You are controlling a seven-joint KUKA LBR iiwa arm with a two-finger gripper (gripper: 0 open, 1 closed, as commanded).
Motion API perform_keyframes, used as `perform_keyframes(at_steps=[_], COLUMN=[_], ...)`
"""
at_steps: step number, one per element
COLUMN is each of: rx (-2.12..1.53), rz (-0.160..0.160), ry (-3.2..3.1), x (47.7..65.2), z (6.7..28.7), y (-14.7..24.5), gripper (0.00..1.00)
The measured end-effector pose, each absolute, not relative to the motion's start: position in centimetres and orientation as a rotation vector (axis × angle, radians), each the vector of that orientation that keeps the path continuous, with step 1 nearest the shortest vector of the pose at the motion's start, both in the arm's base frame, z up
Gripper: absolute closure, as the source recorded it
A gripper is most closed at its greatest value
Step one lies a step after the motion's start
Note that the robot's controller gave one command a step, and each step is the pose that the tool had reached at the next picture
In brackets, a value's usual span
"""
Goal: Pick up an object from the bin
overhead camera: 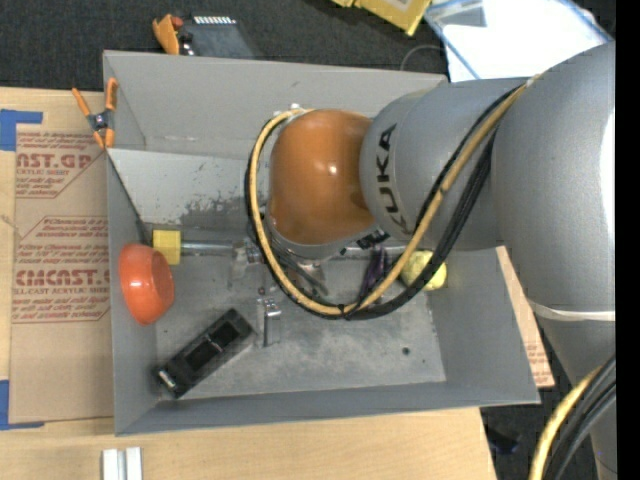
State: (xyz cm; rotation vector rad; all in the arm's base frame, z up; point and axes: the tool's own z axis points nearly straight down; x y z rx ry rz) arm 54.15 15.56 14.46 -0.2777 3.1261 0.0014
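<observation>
My gripper [256,286] hangs low over the left middle of the bin floor, mostly hidden under the arm's orange cover. Its two metal fingertips [268,316] stand apart, open, with bare floor between them. A thin metal rod with a yellow block end [166,245] lies just to their left, and it runs on under the gripper and shows again to its right. Below and left of the gripper, a black rectangular thing [204,352] lies slanted, clear of the fingers. An orange-red bowl [145,282] sits against the left wall.
A yellow thing [421,268] peeks out from beneath the arm at the bin's right side. The arm and its cables cover the middle and right of the bin.
</observation>
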Motion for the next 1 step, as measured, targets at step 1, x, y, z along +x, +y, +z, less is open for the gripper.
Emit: perform_keyframes(at_steps=[1], rx=[-0.814], rz=[0.0], ry=[3.025], x=[52.91], z=[11.65], y=[18.73], gripper=[0.0])
